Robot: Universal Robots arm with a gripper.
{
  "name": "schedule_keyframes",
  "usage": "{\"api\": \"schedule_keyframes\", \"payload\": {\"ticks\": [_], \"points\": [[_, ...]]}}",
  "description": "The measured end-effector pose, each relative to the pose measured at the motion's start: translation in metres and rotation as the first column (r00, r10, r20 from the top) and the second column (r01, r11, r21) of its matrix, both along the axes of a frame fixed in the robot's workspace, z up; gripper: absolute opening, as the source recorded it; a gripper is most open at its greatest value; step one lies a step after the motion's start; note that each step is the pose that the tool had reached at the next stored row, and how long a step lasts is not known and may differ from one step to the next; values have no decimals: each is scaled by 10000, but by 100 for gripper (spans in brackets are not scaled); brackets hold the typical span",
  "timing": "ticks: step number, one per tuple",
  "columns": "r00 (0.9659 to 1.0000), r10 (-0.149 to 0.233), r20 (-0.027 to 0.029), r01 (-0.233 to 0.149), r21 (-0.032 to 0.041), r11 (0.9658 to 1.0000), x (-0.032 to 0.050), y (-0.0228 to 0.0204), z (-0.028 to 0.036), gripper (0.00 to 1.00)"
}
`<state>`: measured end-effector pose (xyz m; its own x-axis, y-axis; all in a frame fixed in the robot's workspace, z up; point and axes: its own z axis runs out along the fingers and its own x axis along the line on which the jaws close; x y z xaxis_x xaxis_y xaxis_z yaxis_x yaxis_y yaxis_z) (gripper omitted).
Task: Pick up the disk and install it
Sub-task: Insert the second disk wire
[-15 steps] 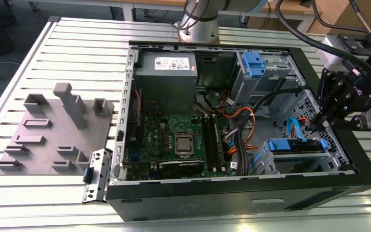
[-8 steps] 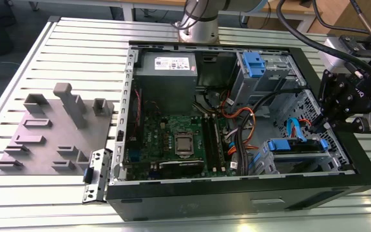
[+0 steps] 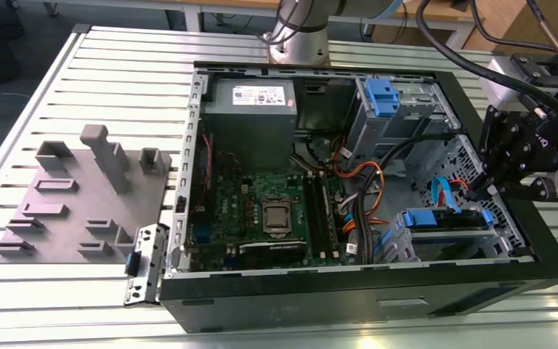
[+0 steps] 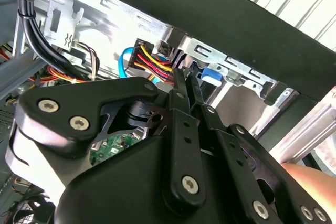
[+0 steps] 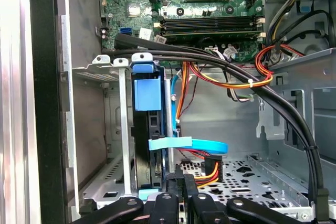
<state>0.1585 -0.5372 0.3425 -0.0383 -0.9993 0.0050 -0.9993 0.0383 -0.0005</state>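
On the exterior view's left, on the slatted table (image 3: 114,65): a grey fixture plate (image 3: 66,203) with upright blocks, well apart from the work. Next to the right, an open computer case (image 3: 357,298) lying on its side, motherboard (image 3: 259,203) face up in its left half.

Further right, at the near right corner of the case: the disk (image 3: 444,222), seated in a metal drive cage (image 3: 410,247) rather than lying loose. In the first wrist view, stands on edge in that cage (image 5: 100,66), blue caddy rail (image 5: 147,95) facing the motherboard (image 5: 210,3), a pale blue flat cable (image 5: 189,144) crossing beside it. Long axis apparently running left-right in the exterior view, along the near wall of the case.

At the far right: the gripper (image 3: 481,190), hanging over the case's right wall, tilted inward and down toward the cage. Judged from both wrist views, fingertips just beside the right end of the disk (image 5: 149,145), disk lying to the left of them. Fingers (image 4: 178,103) drawn tight together in the second wrist view, nothing seen clamped between. Whether touching the disk: cannot tell. Gripper (image 5: 181,184) links spread low across the first wrist view, tips aimed into the cage
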Motion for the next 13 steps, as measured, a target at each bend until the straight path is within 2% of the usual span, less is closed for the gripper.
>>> {"api": "schedule_keyframes", "payload": {"ticks": [6,13], "points": [[10000,19,18,-19,0,10000,-28,-59,0,16],[10000,54,33,-54,0,10000,-53,-173,0,16]]}}
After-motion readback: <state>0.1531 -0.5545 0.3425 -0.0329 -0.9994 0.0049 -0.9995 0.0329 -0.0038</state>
